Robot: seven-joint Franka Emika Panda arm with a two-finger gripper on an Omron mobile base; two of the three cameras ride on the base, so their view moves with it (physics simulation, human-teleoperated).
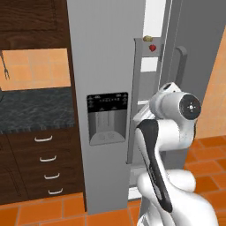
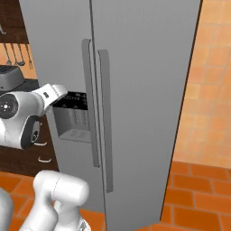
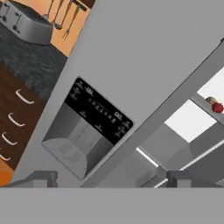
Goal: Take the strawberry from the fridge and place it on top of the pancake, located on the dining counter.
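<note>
The strawberry is a tiny red berry on a high grey shelf inside the fridge, seen through the gap of the right door, which stands ajar. In the hand view the strawberry sits at the far right edge, well away from my gripper. The gripper is open with nothing between its fingertips and faces the black-panelled water dispenser on the shut left door. My white hand hovers in front of that dispenser. The pancake and the dining counter are out of view.
A small tan lumpy food item lies just beside the strawberry. The opened fridge door with its long handle stands to the right. Left of the fridge are a black-topped counter, dark wood drawers and a toaster.
</note>
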